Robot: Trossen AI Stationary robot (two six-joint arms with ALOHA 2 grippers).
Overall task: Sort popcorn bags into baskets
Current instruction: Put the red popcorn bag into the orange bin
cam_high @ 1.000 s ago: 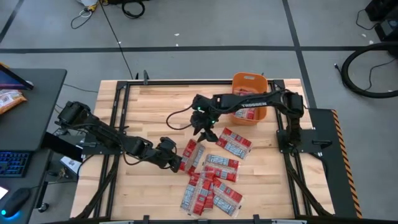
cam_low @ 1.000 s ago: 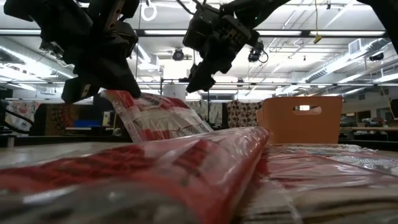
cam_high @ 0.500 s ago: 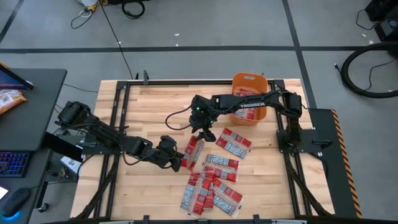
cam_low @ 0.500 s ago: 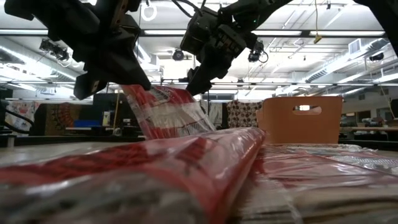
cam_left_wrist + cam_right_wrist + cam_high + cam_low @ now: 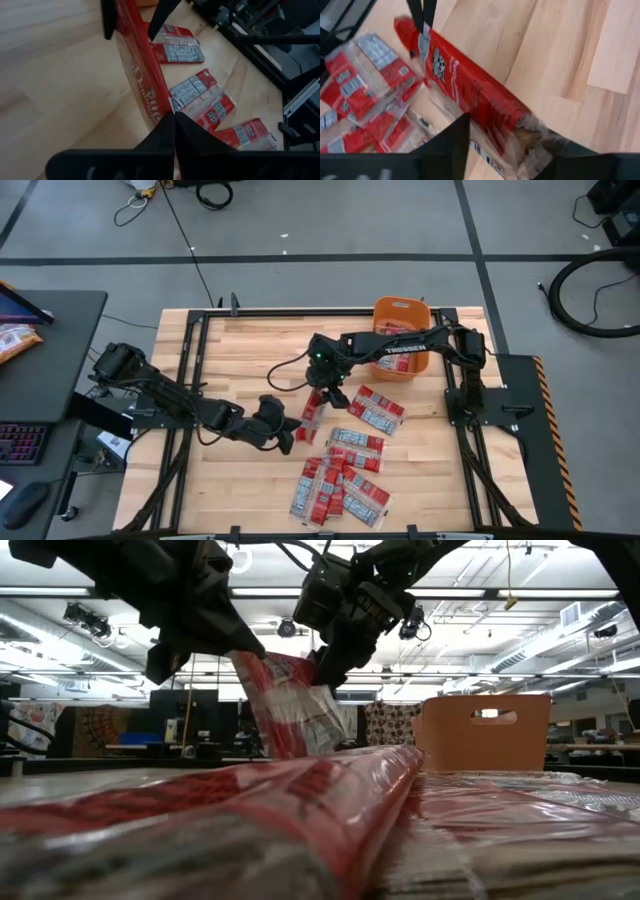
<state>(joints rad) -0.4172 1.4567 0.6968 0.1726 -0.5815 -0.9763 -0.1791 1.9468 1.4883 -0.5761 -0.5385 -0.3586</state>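
My left gripper (image 5: 292, 435) is shut on one red popcorn bag (image 5: 312, 415), which stands edge-up over the table's middle. My right gripper (image 5: 325, 395) is at the bag's other end, open, one finger on each side (image 5: 107, 20). Several more popcorn bags (image 5: 340, 480) lie flat in a heap toward the near edge, and two lie beside it (image 5: 376, 408). The orange basket (image 5: 402, 330) stands at the far edge behind my right arm. My left gripper pinches the bag's near short end (image 5: 157, 107) between its two fingers. It comes from the table's left, slanting down, along the bag's length. The bag is turned on edge and reaches away toward my right gripper. Whether my right gripper's fingers (image 5: 457, 132) touch the bag I cannot tell.
A dark cable (image 5: 285, 372) loops on the wood left of my right gripper. Bare wood (image 5: 240, 345) lies at the table's far left. A desk (image 5: 50, 350) with a keyboard stands beyond the left edge. In the low view a bag (image 5: 250, 810) fills the foreground.
My left gripper has rolled and tipped upward, turning the held bag from lying nearly flat to standing on edge and swinging its free end up between my right gripper's fingers. My right gripper has kept its place.
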